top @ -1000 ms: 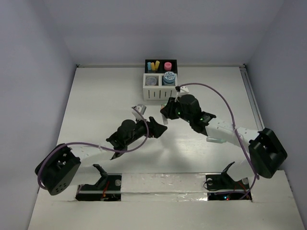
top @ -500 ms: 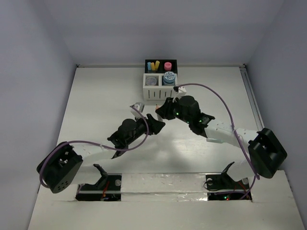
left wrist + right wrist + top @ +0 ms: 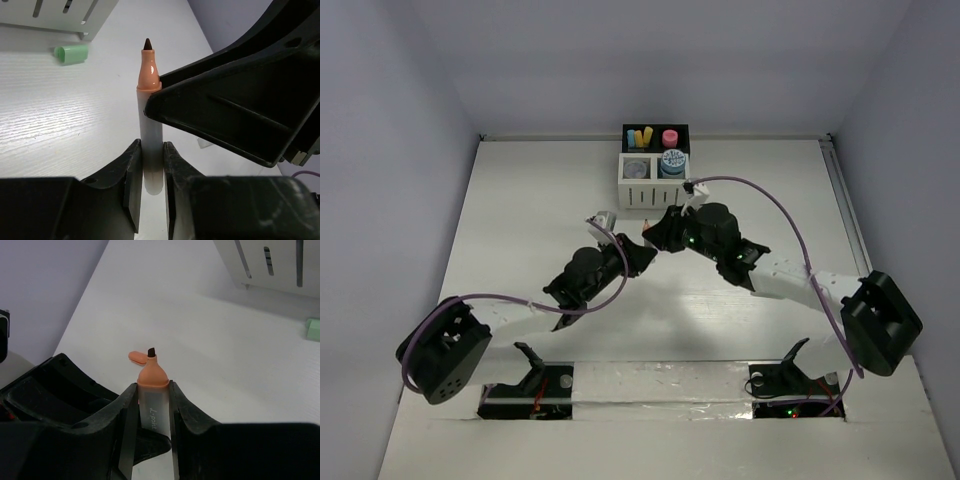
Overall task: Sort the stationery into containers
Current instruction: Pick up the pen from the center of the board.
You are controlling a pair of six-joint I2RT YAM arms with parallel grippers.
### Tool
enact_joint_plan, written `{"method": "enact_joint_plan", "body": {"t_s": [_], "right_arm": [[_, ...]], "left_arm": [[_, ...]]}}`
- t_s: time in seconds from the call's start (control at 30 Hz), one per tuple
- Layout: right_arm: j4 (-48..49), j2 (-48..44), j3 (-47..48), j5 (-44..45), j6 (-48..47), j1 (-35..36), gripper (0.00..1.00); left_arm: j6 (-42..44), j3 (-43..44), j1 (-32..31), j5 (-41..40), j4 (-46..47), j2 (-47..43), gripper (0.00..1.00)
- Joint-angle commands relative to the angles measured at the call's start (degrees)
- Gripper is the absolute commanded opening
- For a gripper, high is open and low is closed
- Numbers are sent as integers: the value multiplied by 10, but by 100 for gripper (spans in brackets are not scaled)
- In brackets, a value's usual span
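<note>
Both hands grip one uncapped orange marker [image 3: 149, 117]: left hand [image 3: 150, 152] clamps its tail, right hand [image 3: 153, 392] clamps beside the tip, barrel aimed roughly toward the nearby organiser [image 3: 655, 178].

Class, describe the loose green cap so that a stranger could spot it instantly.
Find the white slatted bin at the far side of the table. Just off its slatted wall a short green cap lies on the tabletop. The other loose cap is orange.

White table [image 3: 520, 200] enclosed by pale lavender walls [image 3: 650, 60].
</note>
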Motion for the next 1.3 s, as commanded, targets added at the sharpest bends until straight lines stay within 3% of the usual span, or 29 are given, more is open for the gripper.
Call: {"method": "enact_joint_plan", "body": {"t_s": [0.0, 0.07, 0.17, 0.2, 0.3, 0.5, 0.67, 0.87, 1.27], "right_arm": [[45, -15, 0, -39, 24, 8, 0], [52, -16, -2, -47, 27, 8, 4], [49, -22, 1, -59, 29, 8, 28], [46, -24, 4, -65, 26, 8, 44], [25, -46, 11, -53, 15, 8, 64], [30, -37, 24, -108, 12, 8, 68], [59, 55, 53, -168, 42, 13, 68], [21, 185, 134, -155, 23, 77, 74], [49, 408, 279, -150, 90, 120, 78]], "left_arm": [[19, 1, -2, -10, 35, -34, 0], [26, -17, -2, -19, 22, -57, 0], [40, -35, -2, -43, -25, -121, 0], [44, -38, -2, -48, -43, -160, 0], [55, -39, -2, -73, -134, -254, 0], [45, 10, 4, -133, -331, -450, 0], [65, 96, 9, -183, -462, -497, 0], [81, 138, 9, -168, -502, -524, 0], [110, 164, 9, -167, -554, -539, 0]]}}
